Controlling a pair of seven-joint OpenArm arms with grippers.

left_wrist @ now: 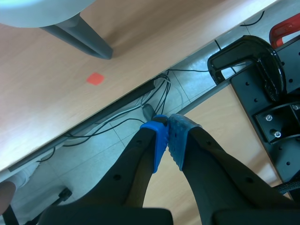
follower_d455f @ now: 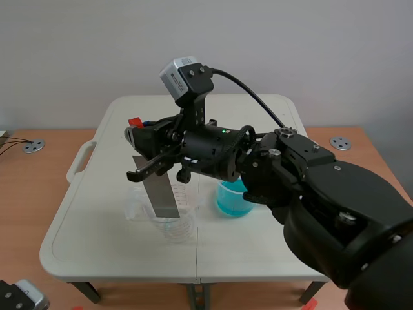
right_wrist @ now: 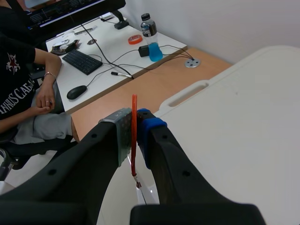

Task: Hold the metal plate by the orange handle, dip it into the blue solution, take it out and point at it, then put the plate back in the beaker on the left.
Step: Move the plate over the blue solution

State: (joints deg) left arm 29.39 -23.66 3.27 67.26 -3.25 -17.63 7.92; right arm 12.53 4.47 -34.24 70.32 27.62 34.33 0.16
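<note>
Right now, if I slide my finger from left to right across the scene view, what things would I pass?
silver cable cap in the wooden desk → table's side handle → metal plate → beaker of blue solution → second silver cable cap

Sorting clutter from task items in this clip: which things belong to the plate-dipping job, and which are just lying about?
Job: metal plate, orange handle, right claw, blue solution, left beaker.
Lying about: bottle, keyboard, mouse, tape roll.
</note>
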